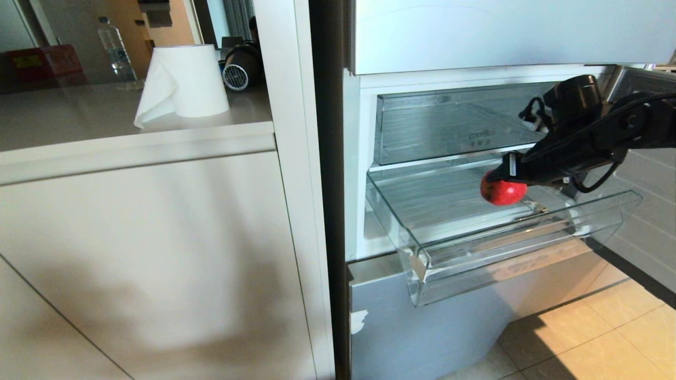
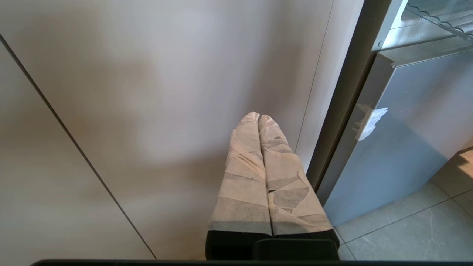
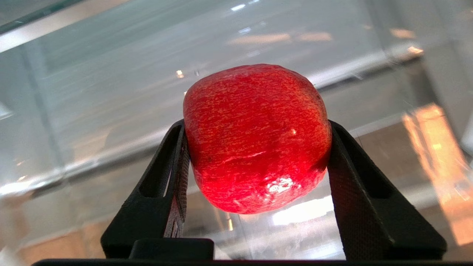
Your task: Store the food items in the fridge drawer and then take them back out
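The right gripper (image 3: 255, 177) is pinching the red apple (image 1: 501, 191) from both sides and holds it up over the see-through fridge drawer (image 1: 507, 248), which is pulled out. I can't be sure if the apple is going in or coming out. Either way, the next move needs a steady grip and care not to bump the clear bin (image 1: 454, 124) above. The apple is round, shiny and red with tiny pale streaks. The left gripper (image 2: 260, 122) is pressed together, parked low by the white cupboard (image 2: 147, 92).
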Robot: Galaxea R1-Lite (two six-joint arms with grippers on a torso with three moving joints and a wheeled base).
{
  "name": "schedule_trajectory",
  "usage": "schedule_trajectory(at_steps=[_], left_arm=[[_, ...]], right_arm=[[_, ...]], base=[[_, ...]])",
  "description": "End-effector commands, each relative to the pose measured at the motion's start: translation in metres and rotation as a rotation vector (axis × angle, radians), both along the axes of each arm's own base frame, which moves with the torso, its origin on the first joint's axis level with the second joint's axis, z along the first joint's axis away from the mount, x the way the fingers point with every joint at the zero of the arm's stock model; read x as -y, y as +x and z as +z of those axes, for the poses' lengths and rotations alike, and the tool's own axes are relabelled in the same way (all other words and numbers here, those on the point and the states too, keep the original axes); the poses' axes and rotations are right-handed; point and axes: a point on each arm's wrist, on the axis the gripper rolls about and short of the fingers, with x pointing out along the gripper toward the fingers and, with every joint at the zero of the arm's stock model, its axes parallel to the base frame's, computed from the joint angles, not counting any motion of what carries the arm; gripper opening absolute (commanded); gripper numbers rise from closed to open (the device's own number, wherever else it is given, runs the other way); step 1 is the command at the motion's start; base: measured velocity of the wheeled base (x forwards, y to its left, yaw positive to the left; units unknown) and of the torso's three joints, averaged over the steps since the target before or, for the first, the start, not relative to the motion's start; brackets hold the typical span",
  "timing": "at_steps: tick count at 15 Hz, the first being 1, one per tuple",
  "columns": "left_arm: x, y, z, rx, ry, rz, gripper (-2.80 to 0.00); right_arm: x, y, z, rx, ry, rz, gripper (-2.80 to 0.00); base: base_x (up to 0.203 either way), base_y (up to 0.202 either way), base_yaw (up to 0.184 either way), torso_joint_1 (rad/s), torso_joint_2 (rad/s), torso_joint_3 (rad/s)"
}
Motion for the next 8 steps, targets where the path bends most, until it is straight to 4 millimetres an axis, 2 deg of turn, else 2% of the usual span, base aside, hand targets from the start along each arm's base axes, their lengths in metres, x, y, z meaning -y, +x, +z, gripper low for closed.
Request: schedule_trajectory(at_steps=[1,4,8], left_arm=[[0.0,0.0,0.0,0.0,-0.001,0.001,-2.8],[0.0,0.0,0.0,0.0,-0.001,0.0,-2.8],[0.0,0.0,0.0,0.0,-0.001,0.002,-2.8]], right_arm=[[0.003,-0.046,0.035,0.064,0.011,-0.004,-2.8],[0.006,-0.093,0.054,0.097,0.021,-0.004,-2.8],[0.011,-0.175,0.075,0.192,0.04,-0.003,-2.8]], base=[[0.0,0.0,0.0,0.0,0.0,0.0],[0.0,0.0,0.0,0.0,0.0,0.0],[0.0,0.0,0.0,0.0,0.0,0.0]])
